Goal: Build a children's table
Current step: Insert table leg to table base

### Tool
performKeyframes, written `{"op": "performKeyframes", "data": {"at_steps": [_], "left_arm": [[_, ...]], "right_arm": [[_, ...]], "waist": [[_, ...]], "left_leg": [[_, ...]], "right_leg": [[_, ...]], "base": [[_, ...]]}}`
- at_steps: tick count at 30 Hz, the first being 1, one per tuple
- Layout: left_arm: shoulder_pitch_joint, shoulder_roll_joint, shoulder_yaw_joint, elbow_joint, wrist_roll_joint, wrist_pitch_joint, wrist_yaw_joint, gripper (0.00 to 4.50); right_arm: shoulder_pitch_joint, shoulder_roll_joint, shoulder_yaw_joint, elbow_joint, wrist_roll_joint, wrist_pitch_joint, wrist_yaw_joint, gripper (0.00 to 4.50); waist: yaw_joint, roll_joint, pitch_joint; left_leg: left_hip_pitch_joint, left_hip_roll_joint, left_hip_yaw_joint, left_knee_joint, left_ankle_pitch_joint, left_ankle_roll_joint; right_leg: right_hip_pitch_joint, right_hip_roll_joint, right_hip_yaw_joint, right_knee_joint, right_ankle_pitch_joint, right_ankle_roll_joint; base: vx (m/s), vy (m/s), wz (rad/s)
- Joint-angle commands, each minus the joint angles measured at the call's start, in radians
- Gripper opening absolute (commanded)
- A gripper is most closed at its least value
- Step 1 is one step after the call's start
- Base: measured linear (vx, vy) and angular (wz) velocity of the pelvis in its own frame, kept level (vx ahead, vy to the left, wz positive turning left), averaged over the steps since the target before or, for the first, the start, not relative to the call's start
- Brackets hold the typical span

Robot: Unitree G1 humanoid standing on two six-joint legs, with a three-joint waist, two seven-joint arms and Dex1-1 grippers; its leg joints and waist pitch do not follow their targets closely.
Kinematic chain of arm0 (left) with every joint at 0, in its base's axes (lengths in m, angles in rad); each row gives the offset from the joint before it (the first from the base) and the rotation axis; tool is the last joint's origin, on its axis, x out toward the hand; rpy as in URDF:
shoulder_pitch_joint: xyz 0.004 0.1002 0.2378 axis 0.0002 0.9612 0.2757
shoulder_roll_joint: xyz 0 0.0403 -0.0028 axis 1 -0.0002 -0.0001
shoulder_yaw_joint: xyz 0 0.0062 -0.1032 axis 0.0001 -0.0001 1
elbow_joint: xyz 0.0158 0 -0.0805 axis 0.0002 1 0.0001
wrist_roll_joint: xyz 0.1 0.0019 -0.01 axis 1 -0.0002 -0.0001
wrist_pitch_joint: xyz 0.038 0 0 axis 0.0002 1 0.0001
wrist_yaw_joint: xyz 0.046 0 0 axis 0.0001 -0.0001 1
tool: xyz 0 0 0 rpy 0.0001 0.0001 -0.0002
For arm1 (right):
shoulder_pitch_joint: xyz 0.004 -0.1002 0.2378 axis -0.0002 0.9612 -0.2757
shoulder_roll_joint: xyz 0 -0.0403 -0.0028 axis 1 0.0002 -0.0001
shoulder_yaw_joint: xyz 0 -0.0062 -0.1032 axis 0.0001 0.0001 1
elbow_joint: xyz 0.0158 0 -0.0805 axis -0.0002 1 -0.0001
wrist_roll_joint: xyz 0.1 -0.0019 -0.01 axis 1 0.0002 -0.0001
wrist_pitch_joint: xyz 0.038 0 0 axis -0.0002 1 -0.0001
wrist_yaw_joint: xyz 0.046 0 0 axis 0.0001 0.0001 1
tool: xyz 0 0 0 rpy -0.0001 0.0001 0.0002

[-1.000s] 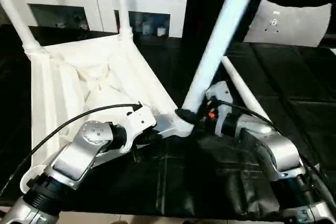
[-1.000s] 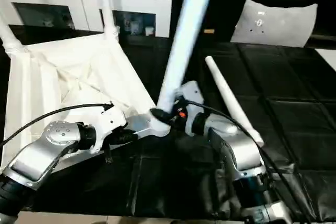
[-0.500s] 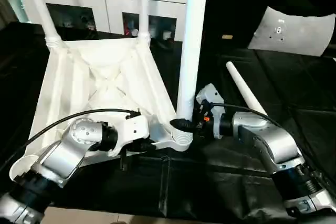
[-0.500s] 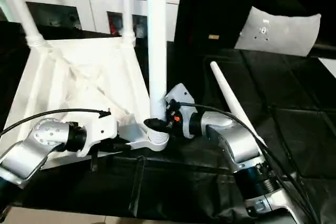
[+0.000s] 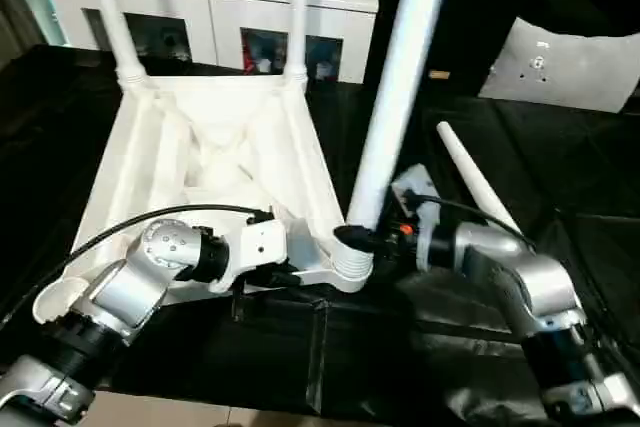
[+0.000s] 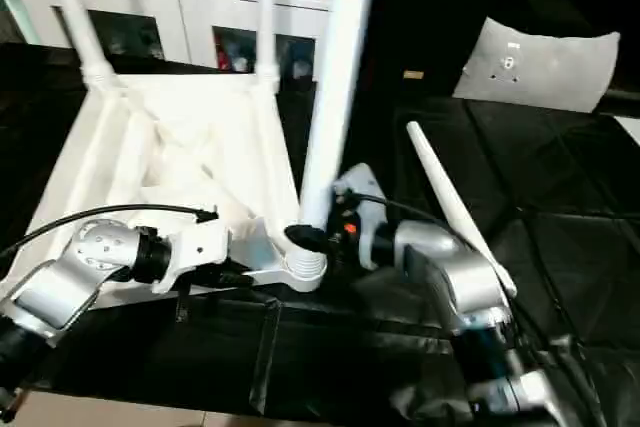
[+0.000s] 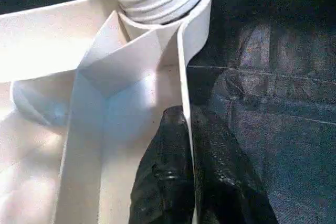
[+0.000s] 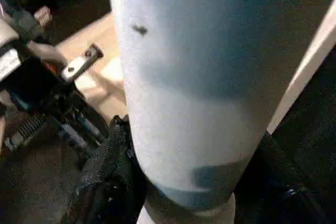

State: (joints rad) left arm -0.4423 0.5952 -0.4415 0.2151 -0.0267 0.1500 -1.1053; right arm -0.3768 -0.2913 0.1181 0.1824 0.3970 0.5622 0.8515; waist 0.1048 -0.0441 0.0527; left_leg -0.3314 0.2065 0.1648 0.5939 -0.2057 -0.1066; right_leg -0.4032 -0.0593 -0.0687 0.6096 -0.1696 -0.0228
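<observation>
The white table top [image 5: 215, 162] lies upside down on the black mat, ribs up. Two legs [image 5: 113, 17] [image 5: 297, 7] stand in its far corner sockets. A third leg [image 5: 395, 87] rises from the near right socket [image 5: 350, 265], leaning to the right at its top. My right gripper [image 5: 355, 239] is shut on this leg's base; in the right wrist view the leg [image 8: 184, 77] stands between the black fingers [image 8: 102, 179]. My left gripper [image 5: 285, 273] is shut on the top's near rim [image 7: 181, 103] beside that socket. The fourth leg [image 5: 478, 185] lies loose on the mat.
A white cabinet [image 5: 215, 2] with shelves stands along the back. A flat white board [image 5: 565, 62] leans at the back right. A black cable [image 5: 130, 227] loops over my left forearm. The black mat [image 5: 570, 197] stretches right of the loose leg.
The held leg stood upright half a second ago and now leans right again, its base still at the near right socket. The camera has shifted; both grippers keep their hold.
</observation>
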Motion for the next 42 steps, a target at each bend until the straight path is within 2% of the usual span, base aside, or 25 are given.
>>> {"op": "performKeyframes", "data": {"at_steps": [1,3,6,9,10,12,14,15,17,18,19,20,22,23,24,25,27,30,31,32,33,34,37,41,42], "left_arm": [[-0.01,-0.025,0.007,0.004,-0.01,0.018,-0.004,0.0],[-0.013,-0.029,0.01,0.012,-0.011,0.021,-0.002,0.0],[-0.018,-0.025,0.007,0.022,-0.003,0.016,-0.004,0.0],[-0.021,-0.018,0.006,0.031,0.007,0.009,-0.011,0.0],[-0.022,-0.017,0.005,0.032,0.008,0.008,-0.012,0.0],[-0.023,-0.014,0.004,0.036,0.019,0.003,-0.018,0.0],[-0.023,-0.01,0.003,0.039,0.025,-0.001,-0.021,0.0],[-0.023,-0.006,0.001,0.036,0.028,-0.002,-0.024,0.0],[-0.022,0.002,-0.002,0.032,0.032,-0.005,-0.029,0.0],[-0.021,0.006,-0.003,0.028,0.033,-0.006,-0.032,0.0],[-0.021,0.006,-0.003,0.028,0.033,-0.006,-0.032,0.0],[-0.022,0.017,-0.005,0.024,0.037,-0.023,-0.045,0.0],[-0.022,0.02,-0.003,0.02,0.036,-0.03,-0.051,0.0],[-0.028,0.021,-0.005,0.024,0.037,-0.037,-0.061,0.0],[-0.028,0.021,-0.005,0.024,0.037,-0.037,-0.061,0.0],[-0.035,0.024,-0.007,0.025,0.037,-0.043,-0.072,0.0],[-0.072,0.028,-0.01,0.043,0.04,-0.061,-0.104,0.0],[-0.095,0.028,-0.01,0.059,0.042,-0.068,-0.115,0.0],[-0.136,0.025,-0.009,0.092,0.051,-0.079,-0.122,0.0],[-0.148,0.024,-0.009,0.103,0.054,-0.082,-0.124,0.0],[-0.168,0.024,-0.006,0.121,0.059,-0.085,-0.126,0.0],[-0.172,0.024,-0.005,0.124,0.059,-0.085,-0.127,0.0],[-0.184,0.031,0.003,0.139,0.062,-0.086,-0.13,0.0],[-0.191,0.046,0.01,0.155,0.067,-0.087,-0.129,0.0],[-0.189,0.053,0.017,0.16,0.069,-0.085,-0.129,0.0]], "right_arm": [[0.073,0.004,-0.005,0.062,0.008,0.015,0.013,1.91],[0.111,0.003,0.005,0.071,-0.011,-0.044,0.022,1.91],[0.142,-0.009,0.038,0.069,-0.058,-0.115,0.015,1.91],[0.146,-0.061,0.138,0.078,-0.189,-0.21,-0.012,1.91],[0.143,-0.065,0.148,0.083,-0.204,-0.219,-0.017,1.91],[0.136,-0.065,0.157,0.095,-0.225,-0.233,-0.021,1.91],[0.126,-0.06,0.157,0.108,-0.228,-0.238,-0.014,1.91],[0.12,-0.06,0.162,0.112,-0.227,-0.238,-0.005,1.91],[0.111,-0.064,0.174,0.119,-0.226,-0.232,0.012,1.91],[0.11,-0.07,0.186,0.121,-0.226,-0.228,0.024,1.91],[0.11,-0.07,0.186,0.121,-0.226,-0.228,0.024,1.91],[0.114,-0.09,0.231,0.128,-0.231,-0.225,0.07,1.91],[0.119,-0.094,0.238,0.121,-0.226,-0.209,0.086,1.91],[0.118,-0.094,0.244,0.122,-0.223,-0.197,0.1,1.91],[0.118,-0.094,0.244,0.122,-0.222,-0.197,0.101,1.91],[0.118,-0.096,0.252,0.12,-0.22,-0.184,0.114,1.91],[0.101,-0.104,0.292,0.131,-0.243,-0.181,0.153,1.91],[0.091,-0.109,0.309,0.133,-0.25,-0.176,0.172,1.91],[0.07,-0.107,0.321,0.135,-0.25,-0.162,0.19,1.91],[0.064,-0.107,0.325,0.138,-0.253,-0.163,0.193,1.91],[0.055,-0.108,0.331,0.139,-0.258,-0.168,0.2,1.91],[0.054,-0.108,0.333,0.139,-0.259,-0.169,0.201,1.91],[0.051,-0.103,0.331,0.139,-0.264,-0.172,0.205,1.91],[0.046,-0.096,0.326,0.141,-0.261,-0.174,0.197,1.91],[0.045,-0.09,0.321,0.142,-0.262,-0.177,0.189,1.91]], "waist": [[-0.007,0.022,-0.052],[-0.001,0.031,-0.052],[-0.002,0.031,-0.05],[-0.005,0.031,-0.046],[-0.006,0.032,-0.042],[-0.015,0.031,-0.033],[-0.022,0.031,-0.03],[-0.027,0.032,-0.022],[-0.035,0.037,-0.026],[-0.038,0.037,-0.013],[-0.041,0.037,-0.015],[-0.046,0.034,-0.006],[-0.053,0.038,0.006],[-0.053,0.038,0.005],[-0.054,0.035,0.012],[-0.055,0.027,0.019],[-0.056,0.02,0.032],[-0.052,0.016,0.036],[-0.053,0.006,0.049],[-0.052,0.01,0.048],[-0.052,0.006,0.049],[-0.05,0.003,0.054],[-0.054,0.004,0.068],[-0.058,0.006,0.083],[-0.059,0.012,0.089]], "left_leg": [[0.001,0.018,-0.002,-0.077,-0.257,-0.02],[0.0,0.018,-0.004,-0.078,-0.257,-0.016],[-0.001,0.018,-0.004,-0.08,-0.264,-0.014],[-0.002,0.017,-0.005,-0.082,-0.278,-0.012],[-0.002,0.015,-0.005,-0.083,-0.286,-0.011],[0.006,0.008,-0.008,-0.082,-0.346,-0.002],[0.016,0.002,-0.012,-0.078,-0.384,-0.002],[0.018,0.003,-0.017,-0.082,-0.402,0.0],[0.02,0.007,-0.021,-0.087,-0.426,0.006],[0.02,0.011,-0.024,-0.096,-0.446,0.01],[0.019,0.012,-0.026,-0.098,-0.449,0.011],[0.015,0.012,-0.026,-0.103,-0.448,0.017],[0.022,0.013,-0.025,-0.105,-0.479,0.02],[0.028,0.012,-0.024,-0.103,-0.488,0.018],[0.03,0.012,-0.025,-0.104,-0.497,0.018],[0.026,0.013,-0.027,-0.108,-0.502,0.02],[0.02,0.012,-0.03,-0.115,-0.498,0.024],[0.017,0.013,-0.03,-0.119,-0.452,0.029],[0.015,0.013,-0.029,-0.122,-0.449,0.033],[0.022,0.011,-0.031,-0.121,-0.456,0.031],[0.009,0.015,-0.035,-0.126,-0.422,0.032],[0.006,0.017,-0.035,-0.129,-0.407,0.034],[0.005,0.021,-0.039,-0.132,-0.432,0.026],[0.013,0.019,-0.046,-0.135,-0.497,0.019],[0.02,0.017,-0.048,-0.134,-0.526,0.017]], "right_leg": [[0.043,-0.072,0.048,-0.087,-0.379,-0.128],[0.043,-0.072,0.047,-0.089,-0.393,-0.124],[0.042,-0.071,0.047,-0.09,-0.396,-0.119],[0.042,-0.069,0.044,-0.096,-0.444,-0.096],[0.039,-0.068,0.044,-0.099,-0.464,-0.088],[0.032,-0.07,0.038,-0.119,-0.617,-0.04],[0.025,-0.07,0.03,-0.137,-0.715,-0.002],[0.02,-0.069,0.028,-0.141,-0.725,0.005],[0.027,-0.068,0.02,-0.143,-0.698,-0.003],[0.023,-0.066,0.021,-0.145,-0.67,-0.013],[0.028,-0.065,0.021,-0.141,-0.648,-0.021],[0.028,-0.066,0.024,-0.14,-0.622,-0.031],[0.017,-0.066,0.031,-0.143,-0.641,-0.038],[0.015,-0.067,0.031,-0.147,-0.653,-0.038],[0.011,-0.067,0.031,-0.148,-0.659,-0.037],[0.012,-0.068,0.033,-0.147,-0.657,-0.036],[0.011,-0.068,0.038,-0.145,-0.68,-0.023],[0.015,-0.075,0.045,-0.144,-0.673,-0.029],[0.01,-0.074,0.046,-0.147,-0.681,-0.026],[0.011,-0.075,0.046,-0.148,-0.707,-0.021],[0.019,-0.079,0.049,-0.14,-0.673,-0.032],[0.019,-0.08,0.052,-0.139,-0.658,-0.037],[0.016,-0.085,0.053,-0.138,-0.682,-0.054],[0.007,-0.09,0.052,-0.15,-0.771,-0.033],[0.001,-0.089,0.048,-0.157,-0.8,-0.025]], "base": [[0.0,0.0,0.0],[0.0,0.0,0.0],[0.0,0.0,0.0],[0.0,0.0,0.0],[0.0,0.0,0.0],[0.0,0.0,0.0],[0.0,0.0,0.0],[0.0,0.0,0.0],[0.0,0.0,0.0],[0.0,0.0,0.0],[0.0,0.0,0.0],[0.0,0.0,0.0],[0.0,0.0,0.0],[0.0,0.0,0.0],[0.0,0.0,0.0],[0.0,0.0,0.0],[0.0,0.0,0.0],[0.0,0.0,0.0],[0.0,0.0,0.0],[0.0,0.0,0.0],[0.0,0.0,0.0],[0.0,0.0,0.0],[0.0,0.0,0.0],[0.0,0.0,0.0],[0.0,0.0,0.0]]}}
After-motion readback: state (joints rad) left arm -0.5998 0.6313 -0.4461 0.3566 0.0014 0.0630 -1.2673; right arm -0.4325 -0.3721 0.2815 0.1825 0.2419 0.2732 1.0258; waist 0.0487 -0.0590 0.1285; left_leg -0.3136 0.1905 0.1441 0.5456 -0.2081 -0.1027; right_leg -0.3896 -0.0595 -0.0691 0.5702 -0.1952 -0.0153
